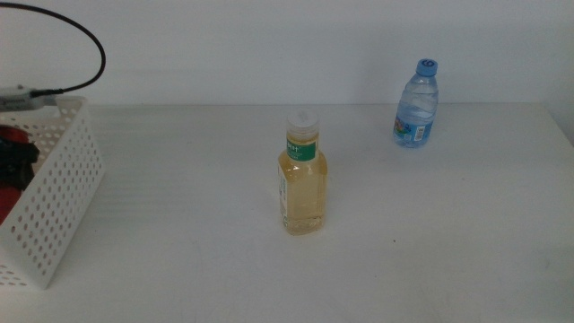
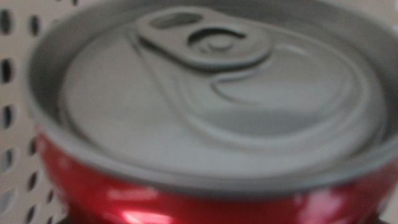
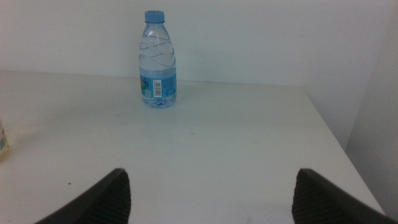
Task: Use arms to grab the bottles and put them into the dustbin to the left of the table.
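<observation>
Red can (image 2: 205, 124) fills left view.

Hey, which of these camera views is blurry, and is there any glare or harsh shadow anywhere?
Left wrist view: soft and out of focus, the red soda can filling the frame, with a small bright glint low on its red side. Middle view: sharp, evenly lit, only a faint shadow under the yellow-liquid bottle. Right wrist view: the water bottle is crisp, while the right gripper blurs at the edge.
</observation>
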You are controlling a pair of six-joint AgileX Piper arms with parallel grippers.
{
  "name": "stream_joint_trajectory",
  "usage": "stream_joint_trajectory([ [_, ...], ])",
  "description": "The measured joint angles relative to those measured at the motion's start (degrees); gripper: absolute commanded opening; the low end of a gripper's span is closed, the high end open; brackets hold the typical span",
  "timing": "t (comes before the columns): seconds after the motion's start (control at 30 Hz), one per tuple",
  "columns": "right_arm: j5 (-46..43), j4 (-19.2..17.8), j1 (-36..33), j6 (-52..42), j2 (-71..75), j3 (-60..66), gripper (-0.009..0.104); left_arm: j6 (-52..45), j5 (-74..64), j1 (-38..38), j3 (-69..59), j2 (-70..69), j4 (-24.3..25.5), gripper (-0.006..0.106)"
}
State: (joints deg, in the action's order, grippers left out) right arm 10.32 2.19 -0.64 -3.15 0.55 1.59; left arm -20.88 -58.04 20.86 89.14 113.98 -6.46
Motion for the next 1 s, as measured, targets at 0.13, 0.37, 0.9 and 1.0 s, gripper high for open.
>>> stream_joint_trajectory([
  [0.13, 0.0, 0.0, 0.0, 0.0, 0.0, 0.0, 0.068, 0.0, 0.7, -0.1, 0.0, 2.3, -0.8, -0.005],
  [0.37, 0.0, 0.0, 0.0, 0.0, 0.0, 0.0, 0.068, 0.0, 1.5, -0.1, 0.0, 4.4, -1.0, -0.003],
  [0.9, 0.0, 0.0, 0.0, 0.0, 0.0, 0.0, 0.068, -0.1, 1.0, -1.8, 0.1, 4.8, 0.5, 0.077],
  [1.0, 0.0, 0.0, 0.0, 0.0, 0.0, 0.0, 0.068, -0.1, 1.0, -2.4, 0.5, 4.8, 1.4, 0.09],
])
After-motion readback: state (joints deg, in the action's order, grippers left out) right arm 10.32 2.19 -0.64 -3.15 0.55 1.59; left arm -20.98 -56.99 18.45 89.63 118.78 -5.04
